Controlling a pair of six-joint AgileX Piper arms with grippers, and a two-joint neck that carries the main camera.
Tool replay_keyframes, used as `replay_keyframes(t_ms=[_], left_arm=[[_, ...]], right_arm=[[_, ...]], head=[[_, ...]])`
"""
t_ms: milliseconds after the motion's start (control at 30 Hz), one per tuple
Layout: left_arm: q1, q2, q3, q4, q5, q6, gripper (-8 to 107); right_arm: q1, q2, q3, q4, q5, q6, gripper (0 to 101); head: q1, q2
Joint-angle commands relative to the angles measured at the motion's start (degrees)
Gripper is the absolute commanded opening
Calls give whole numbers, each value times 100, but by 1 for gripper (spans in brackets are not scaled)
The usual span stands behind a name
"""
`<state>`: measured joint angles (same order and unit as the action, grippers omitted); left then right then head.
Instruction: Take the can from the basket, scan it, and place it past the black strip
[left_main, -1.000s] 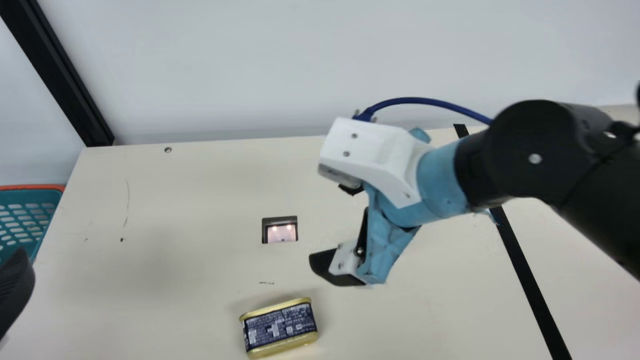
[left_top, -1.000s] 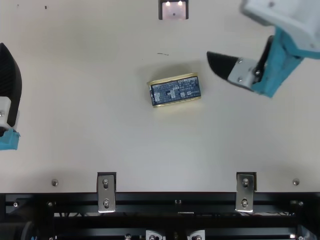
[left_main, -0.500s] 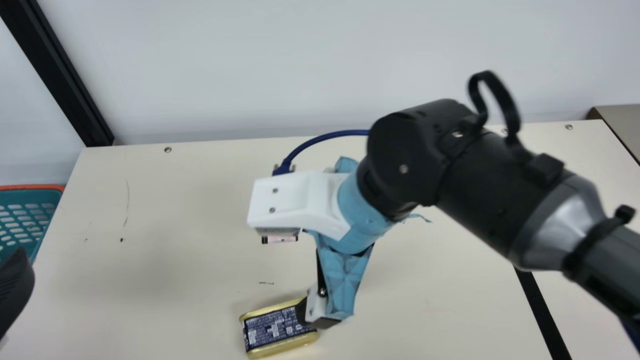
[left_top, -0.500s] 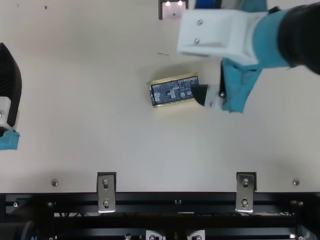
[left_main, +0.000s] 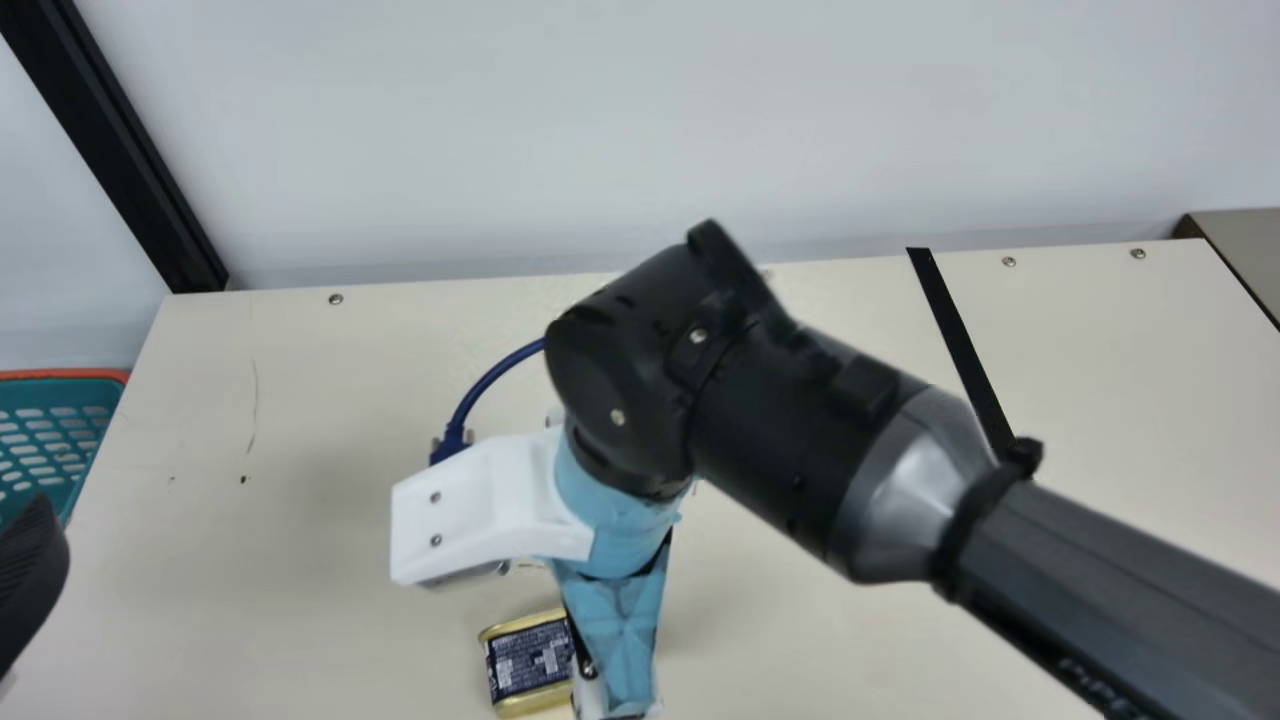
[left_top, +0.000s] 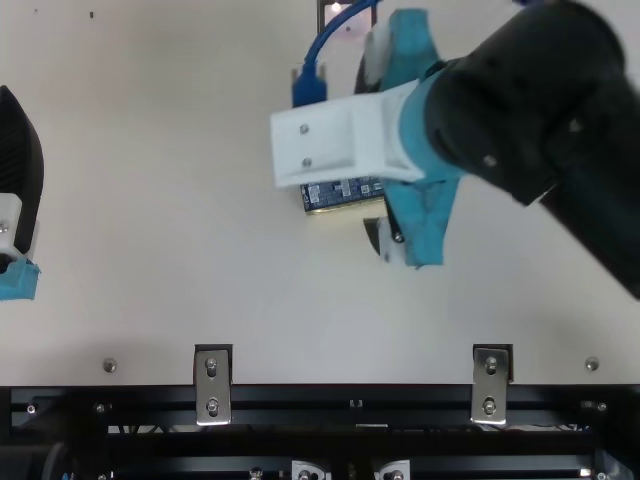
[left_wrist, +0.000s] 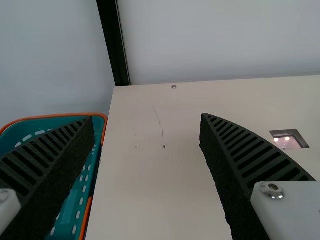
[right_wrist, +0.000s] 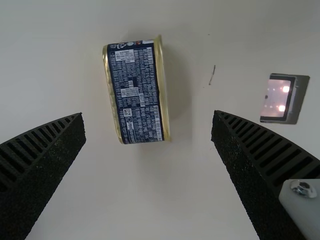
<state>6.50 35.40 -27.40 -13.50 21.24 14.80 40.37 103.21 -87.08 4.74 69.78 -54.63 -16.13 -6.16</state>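
1. Cream desk (left_main: 330, 400) carries the can (right_wrist: 135, 95).
2. Teal basket (left_main: 50, 428) sits beside its left edge.
3. Black strip (left_main: 960, 340) crosses the desk on my right.
4. Right gripper (left_top: 363, 156) hovers above the can, jaws wide apart and holding nothing.
5. Left gripper (left_top: 18, 190) has its jaws wide apart too, with nothing held.
6. Scanner (right_wrist: 281, 98) glows near the can.

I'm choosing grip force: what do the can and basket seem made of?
The can looks like metal: glossy gold rims; its dark blue face may be printed paper or coating. The basket seems molded plastic, smooth teal with an orange rim, going by its even color and regular slots.
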Motion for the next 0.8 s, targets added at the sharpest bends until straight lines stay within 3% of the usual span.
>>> replay_keyframes(t_ms=[0,767], left_arm=[[0,0,0,0,0,0,90],[0,0,0,0,0,0,90]], right_arm=[[76,12,22,-11,12,-20,101],[455,33,17,-33,12,104,101]], head=[[-14,-9],[-14,-9]])
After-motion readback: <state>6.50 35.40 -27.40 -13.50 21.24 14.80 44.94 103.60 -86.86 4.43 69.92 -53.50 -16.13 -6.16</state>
